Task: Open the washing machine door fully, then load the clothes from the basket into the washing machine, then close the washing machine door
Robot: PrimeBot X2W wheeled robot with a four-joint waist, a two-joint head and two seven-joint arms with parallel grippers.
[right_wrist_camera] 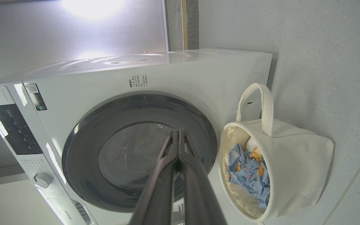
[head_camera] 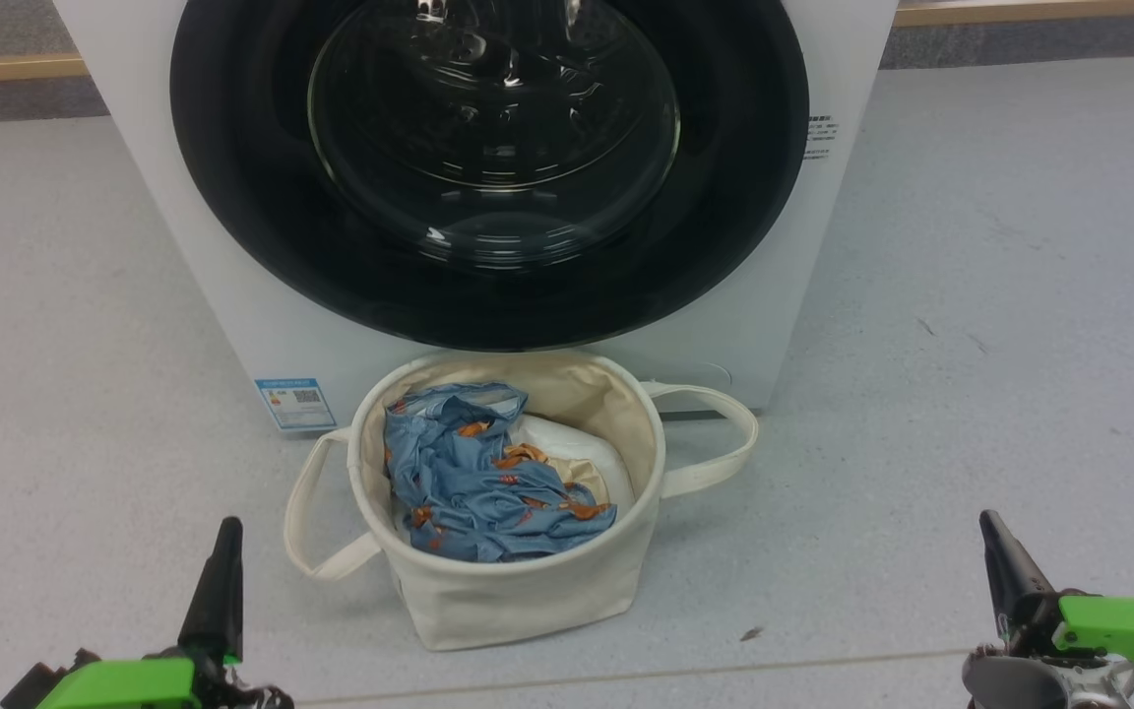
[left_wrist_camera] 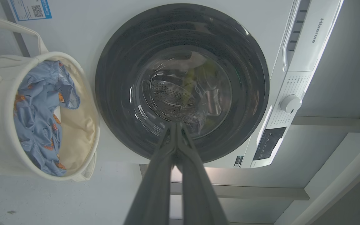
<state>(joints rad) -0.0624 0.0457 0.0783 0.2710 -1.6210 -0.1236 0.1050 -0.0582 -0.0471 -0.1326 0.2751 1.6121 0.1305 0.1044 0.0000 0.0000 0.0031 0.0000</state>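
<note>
Straight ahead of you on the grey floor (head_camera: 1020, 295) stands the washer (head_camera: 774, 325), its door (head_camera: 488, 167) shut flat against the front, a glossy black ring around a clear glass bowl. Just before it, below the door's lower edge, sits the basket (head_camera: 518, 591), upright, with one loop handle (head_camera: 724, 433) lying out to your right and the other drooping to your left. Inside it you have the clothes (head_camera: 473, 483): a crumpled denim-blue garment with orange prints on top, lying against a white bundle (head_camera: 577, 448) toward the back right of the tub. A blue sticker (head_camera: 295, 403) marks the washer's lower left corner, near the basket. Your left tool (head_camera: 227, 537) rests low at your left, pressed together and holding nothing, well apart from the basket. Its wrist view looks along the closed fingers (left_wrist_camera: 159, 181) at the door glass, where you can make out the steel drum (left_wrist_camera: 170, 93). Your right tool (head_camera: 995, 537) sits low at your right, also pressed together and empty, well apart from the basket. Its wrist view has the tips before the door, with the basket beside it.
</note>
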